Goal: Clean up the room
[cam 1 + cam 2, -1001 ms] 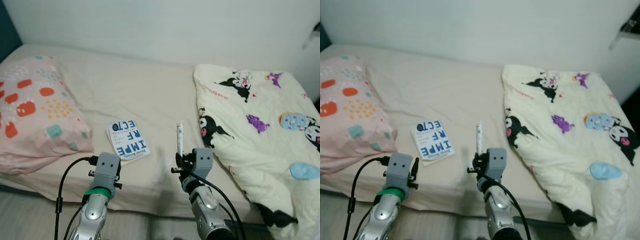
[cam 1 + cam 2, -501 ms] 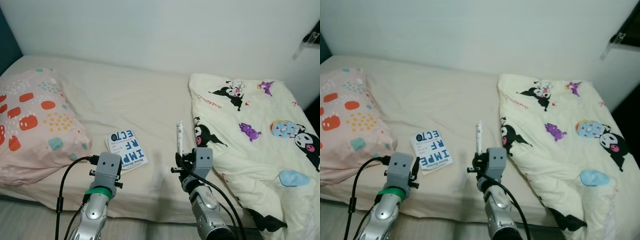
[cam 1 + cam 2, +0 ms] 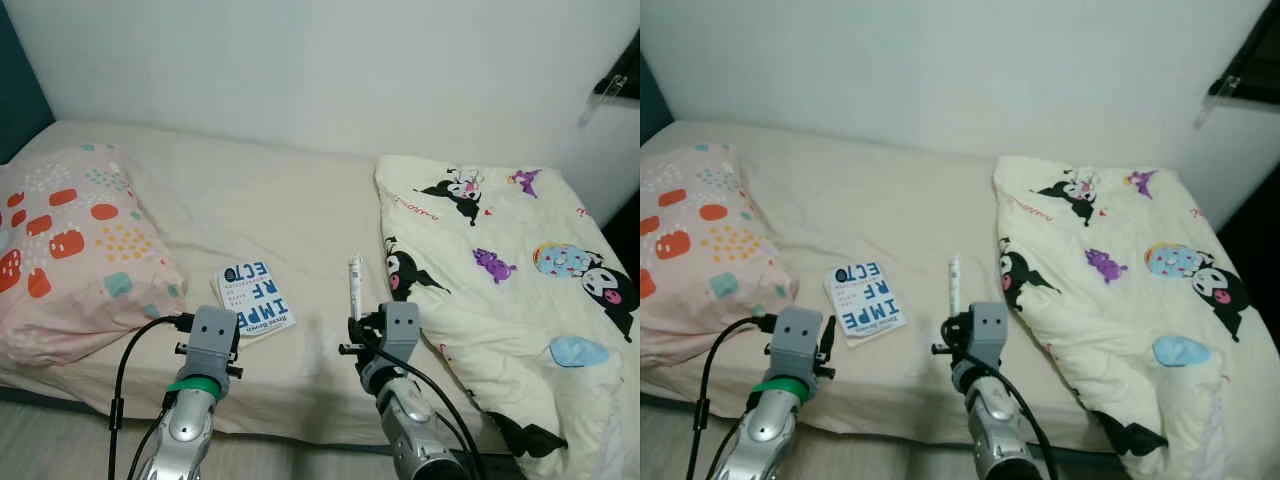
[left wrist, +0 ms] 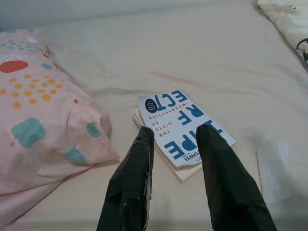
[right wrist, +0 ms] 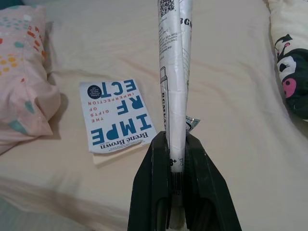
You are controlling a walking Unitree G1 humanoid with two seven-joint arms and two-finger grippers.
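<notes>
White tube (image 3: 354,285) stands upright, clamped in the right gripper (image 3: 352,322) above the bed's (image 3: 250,190) front edge, likely lifted for carrying off. Left wrist view: left gripper (image 4: 175,137) spread, aimed at the book (image 4: 183,127) beside the pillow (image 4: 38,110). Right wrist view: fingers (image 5: 149,192) pinch the tube's base.

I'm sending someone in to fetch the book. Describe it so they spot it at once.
Start at the bed against the white wall. Between the pink patterned pillow on the left and the cartoon-print quilt on the right, near the front edge, lies the book, flat on the sheet. It has a white cover with big blue letters, and the left gripper is just in front of it.
</notes>
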